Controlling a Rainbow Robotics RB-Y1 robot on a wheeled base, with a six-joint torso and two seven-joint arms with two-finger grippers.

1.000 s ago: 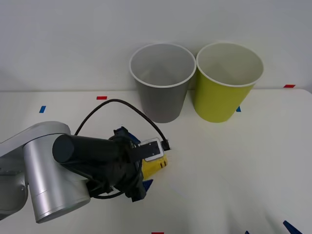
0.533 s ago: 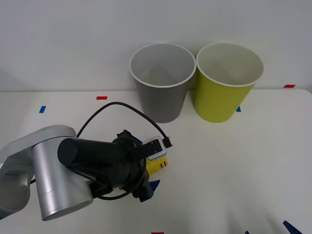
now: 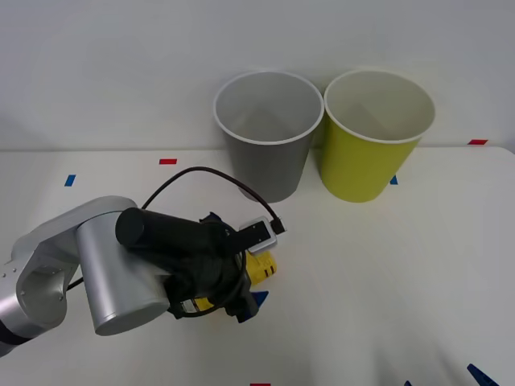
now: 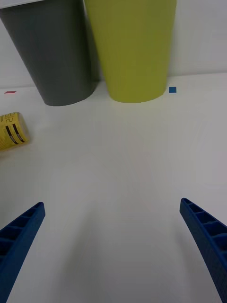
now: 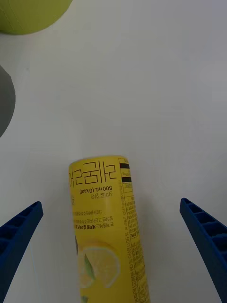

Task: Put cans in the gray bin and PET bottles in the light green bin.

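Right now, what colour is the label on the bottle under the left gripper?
Yellow with black print and a lemon picture on the bottle, clearest in the left wrist view.

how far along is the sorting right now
Nothing looks sorted yet: what shows of the gray bin and light green bin interiors is bare. The open left gripper is above the lying yellow bottle, ungrasped. Grasping and dropping remain. The right gripper waits open.

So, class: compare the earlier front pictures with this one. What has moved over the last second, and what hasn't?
The left arm has swung rightward and lowered over the lying yellow bottle, its open left pincer still above it; nothing is gripped yet. The bottle, the gray bin and the light green bin stayed where they were. The right pincer is open above the table.
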